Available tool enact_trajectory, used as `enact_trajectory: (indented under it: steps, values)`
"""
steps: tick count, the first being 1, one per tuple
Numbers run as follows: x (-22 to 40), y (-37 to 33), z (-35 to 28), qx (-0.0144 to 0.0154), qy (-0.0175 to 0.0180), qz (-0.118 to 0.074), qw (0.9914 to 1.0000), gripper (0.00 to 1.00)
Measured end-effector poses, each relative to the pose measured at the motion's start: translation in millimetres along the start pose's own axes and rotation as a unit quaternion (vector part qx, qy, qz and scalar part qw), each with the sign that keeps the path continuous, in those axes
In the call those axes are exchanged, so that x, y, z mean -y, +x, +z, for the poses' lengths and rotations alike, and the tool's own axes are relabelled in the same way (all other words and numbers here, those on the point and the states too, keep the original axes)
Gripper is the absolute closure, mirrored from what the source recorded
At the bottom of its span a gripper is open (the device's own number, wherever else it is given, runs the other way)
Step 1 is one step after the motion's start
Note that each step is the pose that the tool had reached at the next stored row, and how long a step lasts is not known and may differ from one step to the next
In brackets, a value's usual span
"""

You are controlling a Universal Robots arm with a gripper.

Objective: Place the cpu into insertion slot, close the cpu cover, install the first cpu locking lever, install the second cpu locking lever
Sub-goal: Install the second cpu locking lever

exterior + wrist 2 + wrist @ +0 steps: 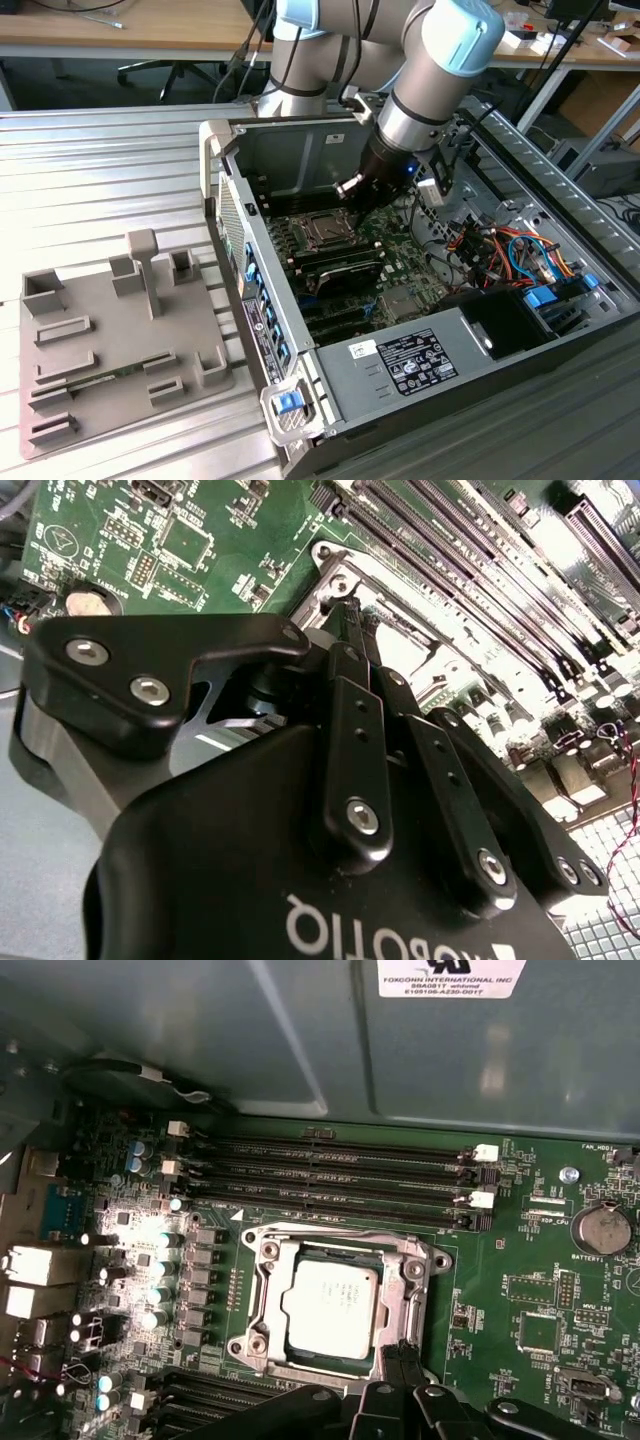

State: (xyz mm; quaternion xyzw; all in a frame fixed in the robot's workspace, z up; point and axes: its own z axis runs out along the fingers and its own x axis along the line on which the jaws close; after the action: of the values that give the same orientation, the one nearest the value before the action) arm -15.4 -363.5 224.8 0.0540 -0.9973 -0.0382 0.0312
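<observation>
Work sits at the socket inside the open computer case (420, 330), which lies on its side on the ribbed metal bench (100, 170) so the green motherboard (540, 1290) faces up for the arm. 1 cpu (331, 1307), silvery face up, lies inside the insertion slot (262, 1315), square to it; placing looks done. The cpu cover (340, 1243) frames the chip and seems folded down flat around it, though whether it is latched I cannot tell, and the locking levers cannot be picked out for certain.

The gripper (400, 1360) hangs at the near edge of the socket in the first wrist view, its dark fingers (390, 1365) pinched together into 1 narrow tip, nothing between them; jaws clenched, likely so the tip can press or hook small metal parts. In the second wrist view the gripper (350, 615) points at the socket's silvery frame, just beside it; contact is not clear.

Beyond the socket run 4 long black memory slots (340, 1175). 1 coin battery (600, 1228) sits to the right. On the exterior view's left, 1 grey parts fixture (110, 340) rests on the bench, well apart from the case.
</observation>
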Motion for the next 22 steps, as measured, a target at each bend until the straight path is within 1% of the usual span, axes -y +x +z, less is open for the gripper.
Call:
enact_trajectory:
  steps: [1, 2, 5, 17, 19, 21, 22]
  values:
    - [0.0, 0.4, 0.4, 0.0, 0.0, 0.0, 1.0, 0.89]
    - [0.2, 1.5, 3.6, 0.0, 0.0, 0.0, 1.0, 0.89]
    - [0.4, 2.8, 9.3, 0.0, 0.0, 0.0, 1.0, 0.89]
    - [0.5, 4.4, 12.8, 0.0, 0.0, 0.0, 1.0, 0.89]
    - [0.7, 2.6, 12.8, 0.0, -0.0001, 0.0, 1.0, 0.89]
    - [1.2, -1.7, 12.5, -0.0001, -0.0001, 0.0, 1.0, 0.89]
    - [1.3, -2.6, 11.9, -0.0001, 0.0, 0.0, 1.0, 0.89]
